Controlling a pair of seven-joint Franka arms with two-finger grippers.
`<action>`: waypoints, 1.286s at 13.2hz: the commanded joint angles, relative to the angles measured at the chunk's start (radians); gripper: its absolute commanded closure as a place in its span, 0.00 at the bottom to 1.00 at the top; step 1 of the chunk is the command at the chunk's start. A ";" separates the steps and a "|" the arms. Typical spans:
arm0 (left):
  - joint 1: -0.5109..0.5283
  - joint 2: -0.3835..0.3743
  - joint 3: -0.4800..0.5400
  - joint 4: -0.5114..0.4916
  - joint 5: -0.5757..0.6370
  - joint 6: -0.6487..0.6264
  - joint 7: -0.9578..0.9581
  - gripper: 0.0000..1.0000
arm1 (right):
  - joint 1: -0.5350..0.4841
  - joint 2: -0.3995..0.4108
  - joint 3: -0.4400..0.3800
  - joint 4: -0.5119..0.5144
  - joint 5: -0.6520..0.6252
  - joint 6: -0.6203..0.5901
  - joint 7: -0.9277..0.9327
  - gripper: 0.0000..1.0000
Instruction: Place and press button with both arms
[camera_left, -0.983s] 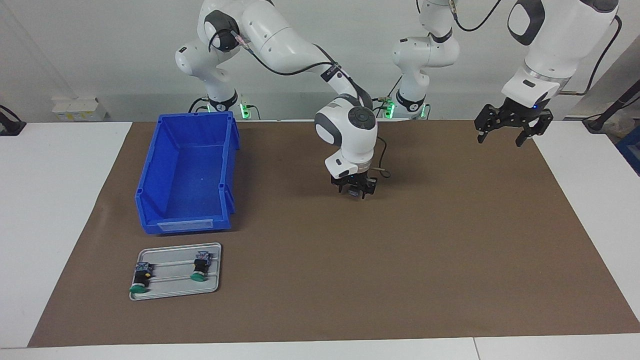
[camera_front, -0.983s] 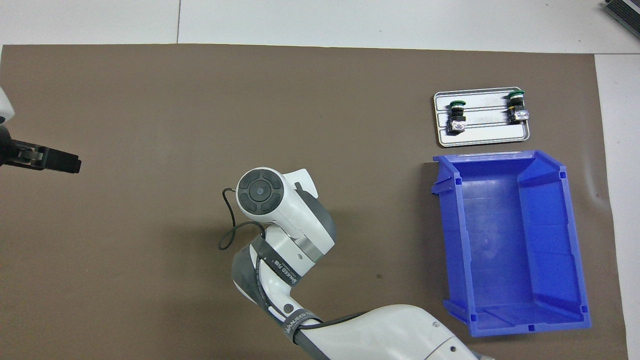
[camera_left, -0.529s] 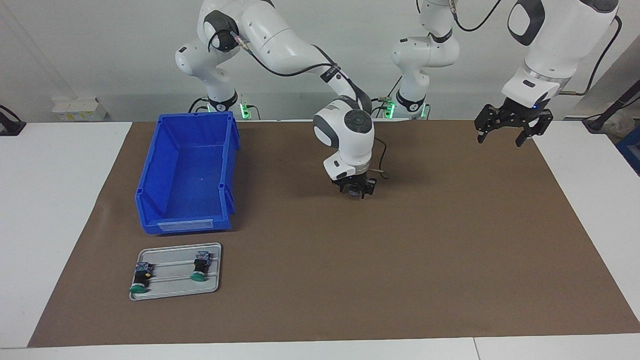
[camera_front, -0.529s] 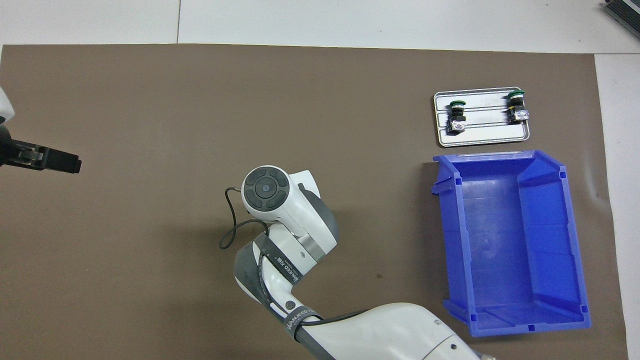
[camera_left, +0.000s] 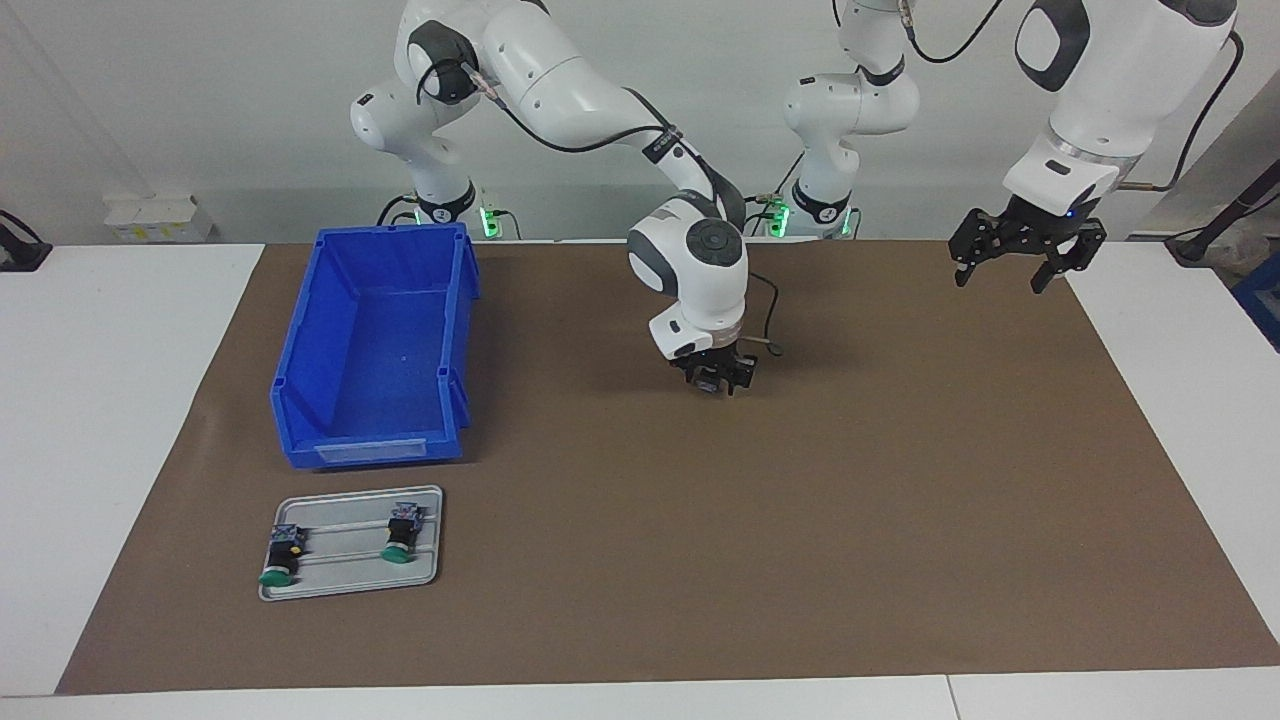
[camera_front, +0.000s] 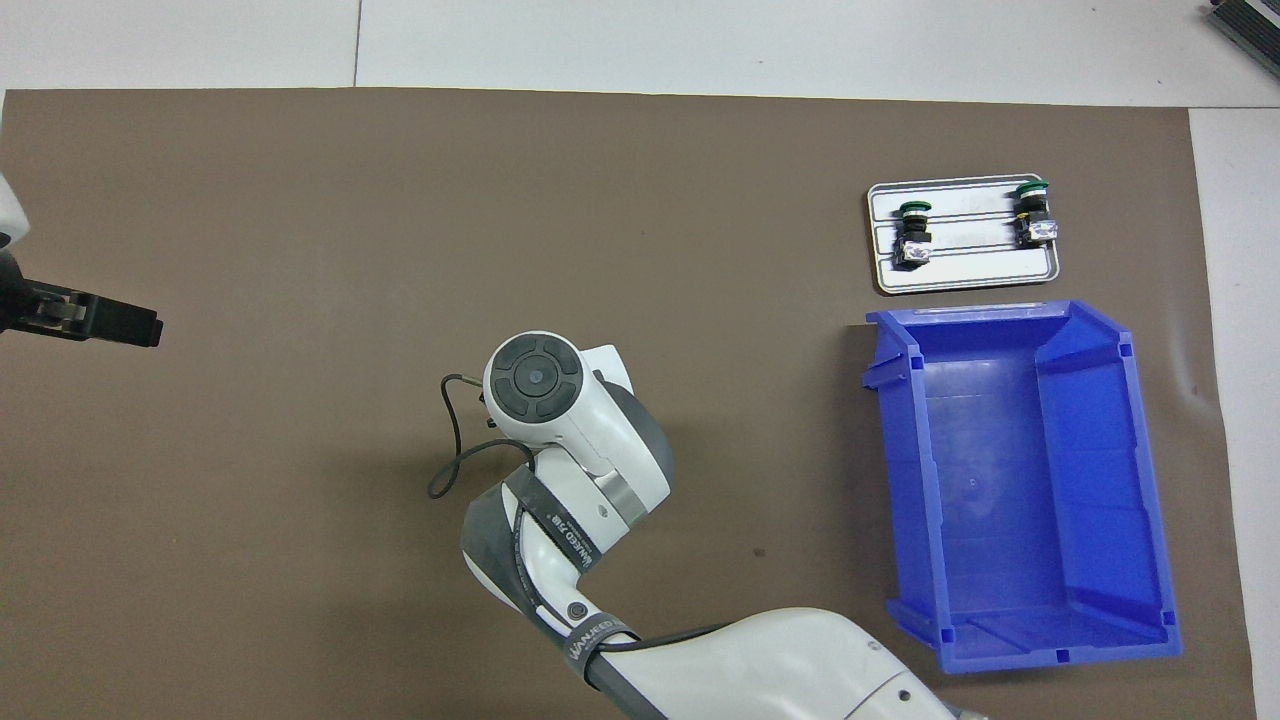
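Observation:
The button (camera_left: 400, 535) (camera_front: 912, 235), green cap and black body, lies on a small grey tray (camera_left: 350, 585) (camera_front: 960, 282). A like button with a yellow spot (camera_left: 280, 556) (camera_front: 1033, 215) lies beside it, toward the right arm's end. My right gripper (camera_left: 716, 380) points down low over the middle of the brown mat, well away from the tray. A small pale piece shows at its tip, and I cannot tell what it is. In the overhead view its own wrist (camera_front: 535, 385) hides it. My left gripper (camera_left: 1000, 280) waits open and empty, raised over the mat's edge at the left arm's end.
An empty blue bin (camera_left: 300, 400) (camera_front: 1150, 480) stands on the mat (camera_left: 850, 520) between the tray and the right arm's base. White tabletop (camera_left: 120, 400) borders the mat on three sides. A black cable loops off the right wrist.
The right hand has drawn in narrower, turned slightly and shifted a little over the mat's middle. The left arm and both buttons on the tray have not moved.

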 joint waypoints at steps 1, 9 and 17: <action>0.012 -0.031 -0.010 -0.038 0.012 0.014 -0.005 0.00 | -0.006 -0.022 0.008 -0.043 0.021 0.024 -0.005 0.25; 0.012 -0.032 -0.010 -0.038 0.012 0.014 -0.005 0.00 | 0.000 -0.036 0.021 -0.076 0.023 0.023 0.002 0.33; 0.012 -0.032 -0.008 -0.038 0.012 0.014 -0.005 0.00 | 0.000 -0.044 0.025 -0.093 0.023 0.023 0.019 0.42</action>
